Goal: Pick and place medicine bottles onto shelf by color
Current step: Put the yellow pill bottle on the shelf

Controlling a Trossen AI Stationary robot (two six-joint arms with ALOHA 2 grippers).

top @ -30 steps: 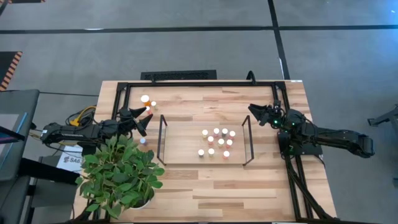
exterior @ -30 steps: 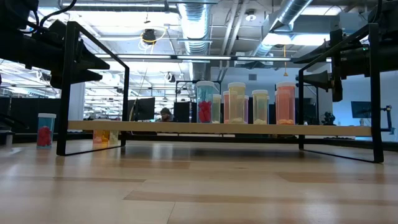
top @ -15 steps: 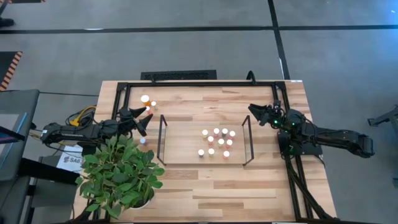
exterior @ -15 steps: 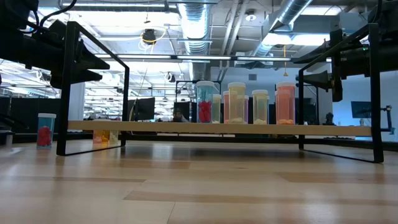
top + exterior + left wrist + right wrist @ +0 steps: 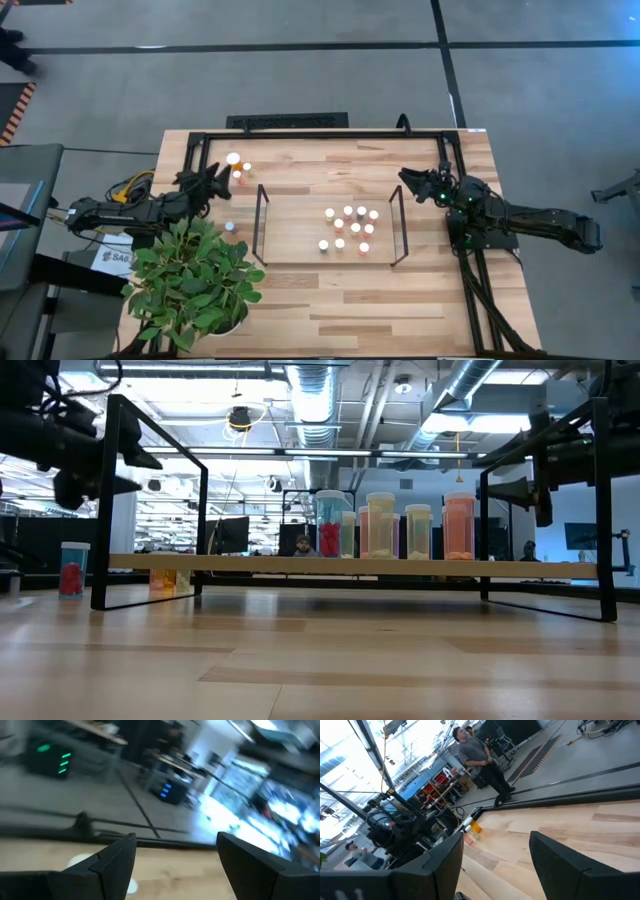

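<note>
The light-wood shelf point(image 5: 300, 250) with black wire ends stands mid-table. Several white-capped bottles point(image 5: 348, 228) stand upright on it; in the low view point(image 5: 385, 528) they show red, pale and orange bodies. Three orange bottles point(image 5: 238, 166) stand on the table at the far left. A red one point(image 5: 229, 227) stands near the plant and shows in the low view point(image 5: 72, 569). My left gripper point(image 5: 222, 182) is open and empty, above the table just left of the orange bottles. My right gripper point(image 5: 408, 180) is open and empty by the shelf's right end.
A potted green plant point(image 5: 195, 280) stands at the table's near left corner, close under my left arm. A black frame point(image 5: 320, 133) runs around the table's far and side edges. People stand in the room beyond the table point(image 5: 477, 755).
My left gripper has drawn back from the shelf's left end toward the table's far left, closer to the orange bottles, and has turned a little toward the far edge. Its fingers stay apart. No bottle has moved.
</note>
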